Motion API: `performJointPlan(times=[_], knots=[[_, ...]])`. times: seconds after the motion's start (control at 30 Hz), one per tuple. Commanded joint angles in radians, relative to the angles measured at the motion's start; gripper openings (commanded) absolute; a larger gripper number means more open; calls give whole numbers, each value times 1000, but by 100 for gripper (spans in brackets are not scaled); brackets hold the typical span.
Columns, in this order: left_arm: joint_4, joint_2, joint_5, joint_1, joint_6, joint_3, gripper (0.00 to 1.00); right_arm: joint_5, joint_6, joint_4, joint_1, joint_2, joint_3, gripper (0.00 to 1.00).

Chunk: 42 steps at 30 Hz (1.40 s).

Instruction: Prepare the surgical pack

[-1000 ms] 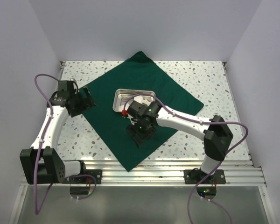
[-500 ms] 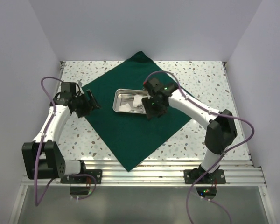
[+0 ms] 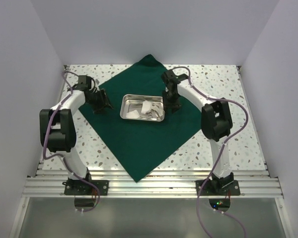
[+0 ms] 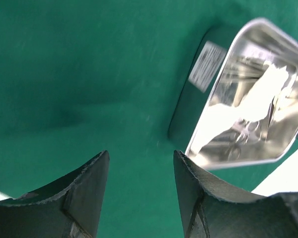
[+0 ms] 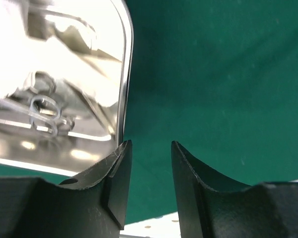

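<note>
Item: surgical pack (image 3: 139, 144) – one dark green fabric drape, laid open and flat as a diamond on the speckled surface (image 3: 223, 84), one corner pointed at the far wall and the opposite corner reaching the metal rail at the near edge. Carried on it, a little beyond its middle: one shiny metal tray (image 3: 122, 108), rectangular with rounded corners, in which white gauze (image 3: 148, 107) is held. In the left wrist view a white label (image 4: 207, 66) is seen on the tray's (image 4: 268, 129) outer wall, with the gauze (image 4: 265, 91) lying inside. In the right wrist view a metal instrument with ring handles (image 5: 42, 111) is shown inside the tray (image 5: 125, 74). Left pincer (image 3: 103, 107): placed over the drape's left corner, beside the tray and apart from it. Its fingers (image 4: 89, 183) are held apart, bare green cloth (image 4: 89, 74) is seen in the gap (image 4: 141, 158), and nothing is gripped. Right pincer (image 3: 173, 107): placed over the drape just beside the tray's right end. Its fingers (image 5: 114, 183) are likewise parted, with cloth and a strip of the speckled surface seen beyond the gap (image 5: 150, 146) – nothing is clamped. One fingertip is seen close against the tray's rim, though whether the rim is touched cannot be told. Whether either pincer's tips are pressed onto the fabric cannot be told from these views.
</note>
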Motion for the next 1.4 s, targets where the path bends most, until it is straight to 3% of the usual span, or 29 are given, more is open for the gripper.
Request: performJointPlan(times=[0.0, 0.17, 0.27, 0.4, 0.47, 0.53, 0.7, 0.87, 1.07, 1.37], knots=[[33, 85, 20, -21, 34, 104, 58, 0, 11, -36, -4, 39, 87, 41], [10, 100, -67, -21, 29, 138, 57, 24, -33, -79, 0, 27, 123, 43], [5, 33, -127, -21, 29, 106, 61, 47, -108, -103, 43, -65, 84, 51], [-4, -49, -143, -7, 28, 47, 69, 120, -195, -157, 225, -218, -10, 64], [-10, -65, -146, -6, 28, 30, 70, 57, -220, -152, 299, -259, -54, 72], [-15, -72, -146, -4, 23, 23, 70, -30, -245, -151, 414, -282, -99, 73], [-32, -96, -176, 2, 19, -7, 72, -204, -223, -41, 624, -311, -244, 67], [-67, -163, -213, 55, -9, -66, 73, -331, -222, 68, 723, -342, -365, 61], [-88, -268, -212, 120, -26, -169, 75, -307, -208, 177, 841, -334, -463, 59], [-91, -380, -189, 177, -31, -278, 76, -275, -225, 207, 927, -248, -434, 49]])
